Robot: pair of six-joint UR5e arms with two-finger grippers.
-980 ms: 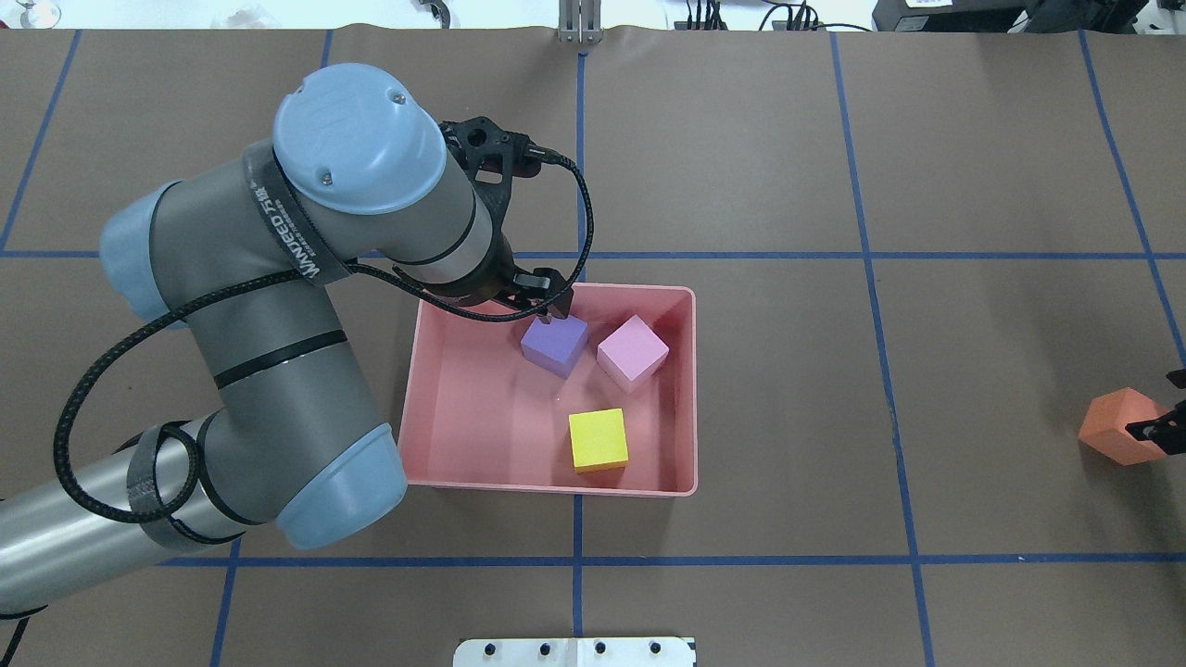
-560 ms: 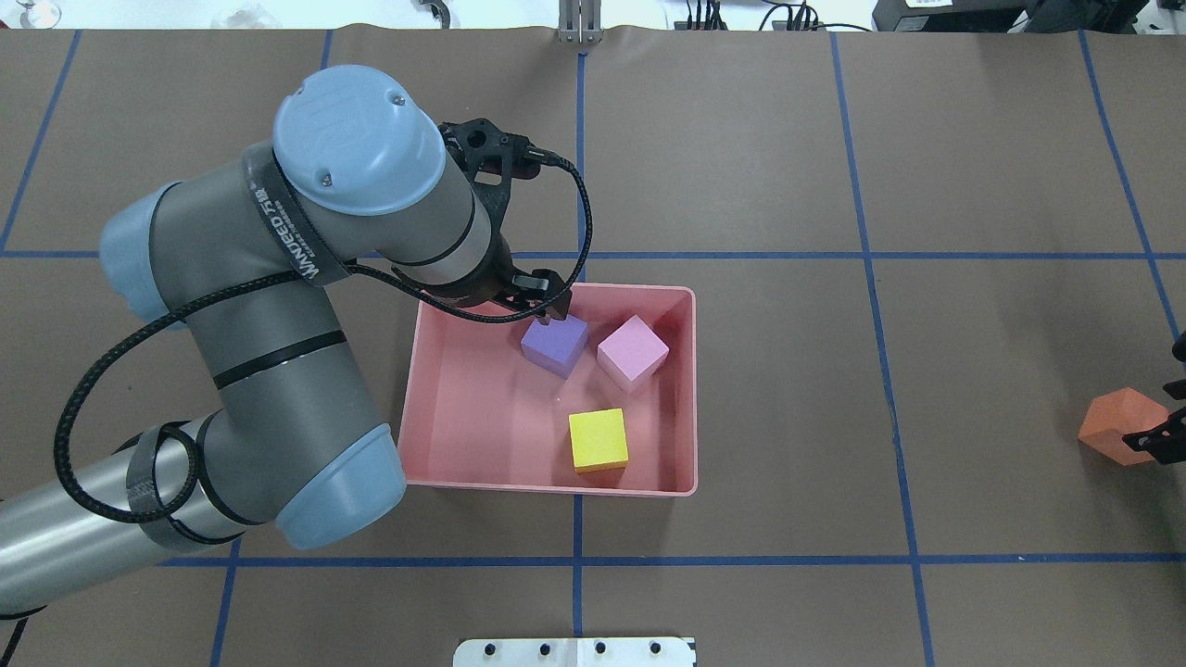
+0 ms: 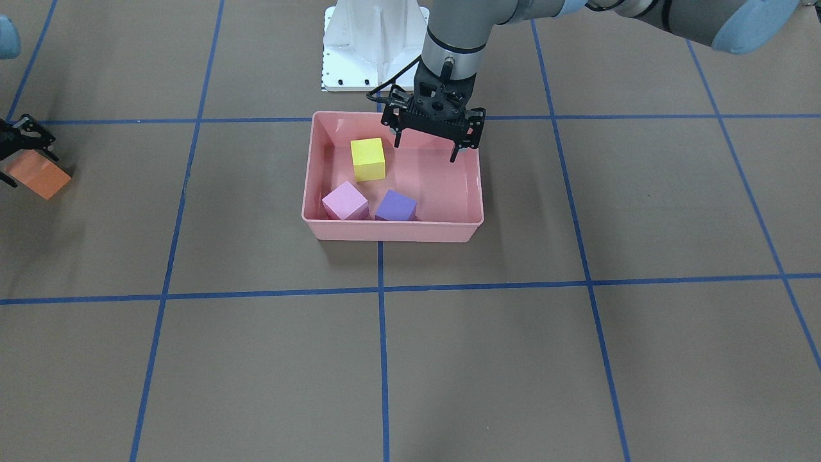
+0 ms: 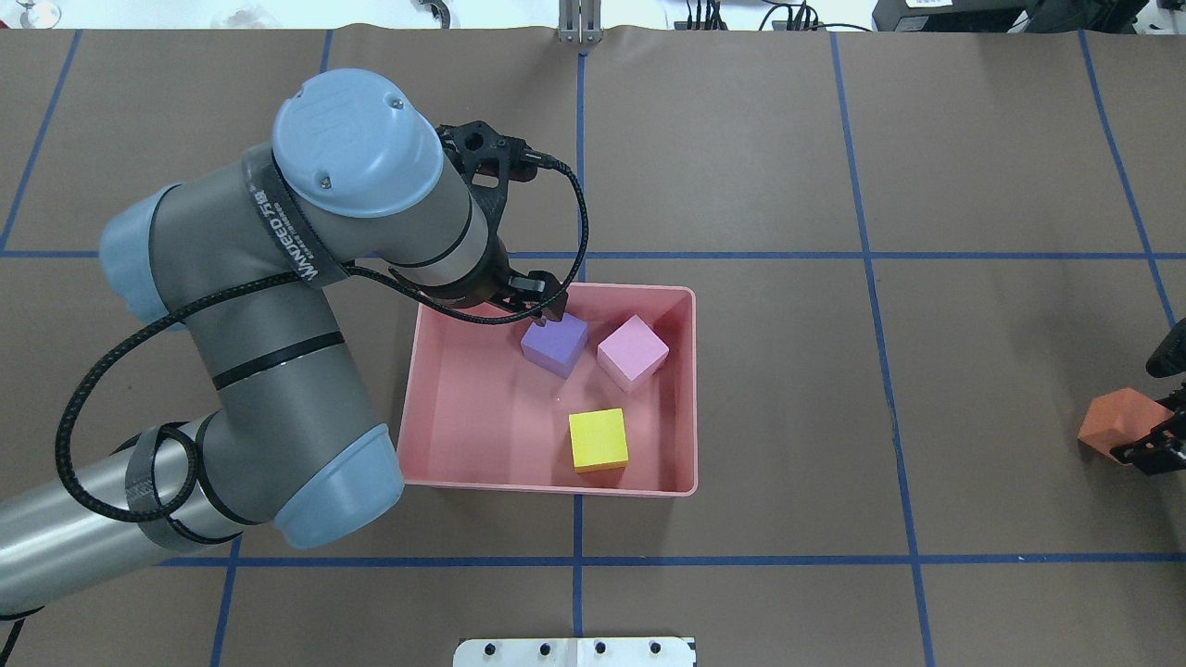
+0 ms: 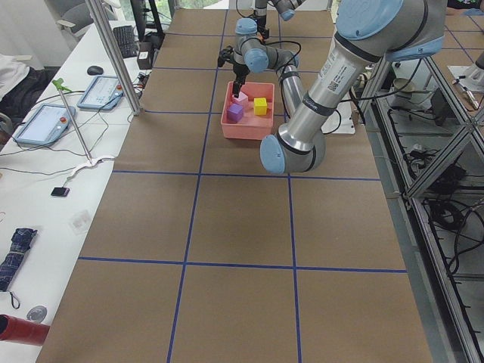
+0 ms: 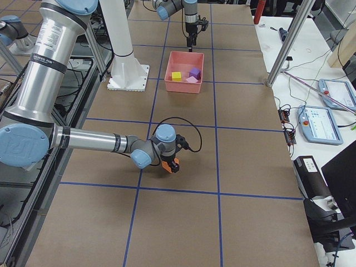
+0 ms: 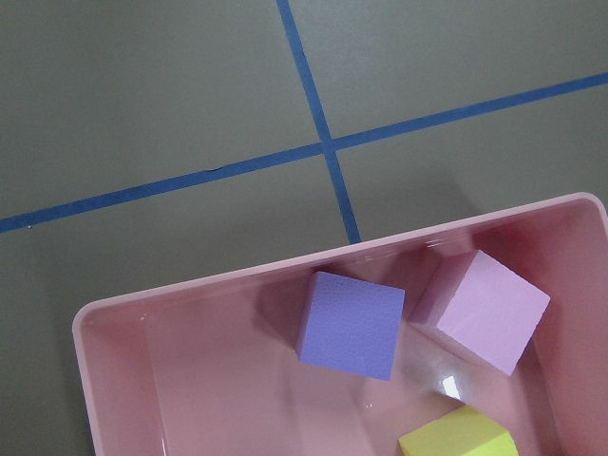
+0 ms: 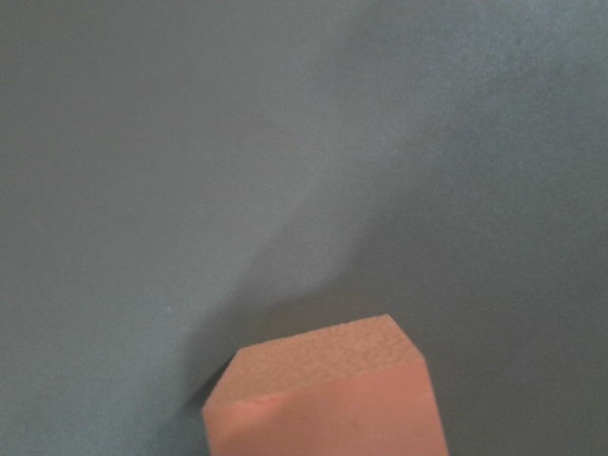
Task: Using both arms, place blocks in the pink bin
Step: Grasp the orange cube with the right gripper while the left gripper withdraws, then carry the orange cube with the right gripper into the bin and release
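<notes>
Slip risk on the last block: right gripper (image 4: 1141,443) starts closing around the orange matte foam cube (image 4: 1107,421), tilted, near the brown paper worktop's (image 4: 788,417) right edge. Soft foam could twist out mid-carry.
Shallow salmon-pink plastic bin (image 4: 693,389), rounded rim, mid-worktop: yellow foam cube (image 4: 598,439) by its near wall, purple foam cube (image 4: 554,343) and lilac foam cube (image 4: 633,352) just beside each other at the far wall. Left gripper (image 3: 426,152) above the bin, jaws wide, empty; could clip the rim.
</notes>
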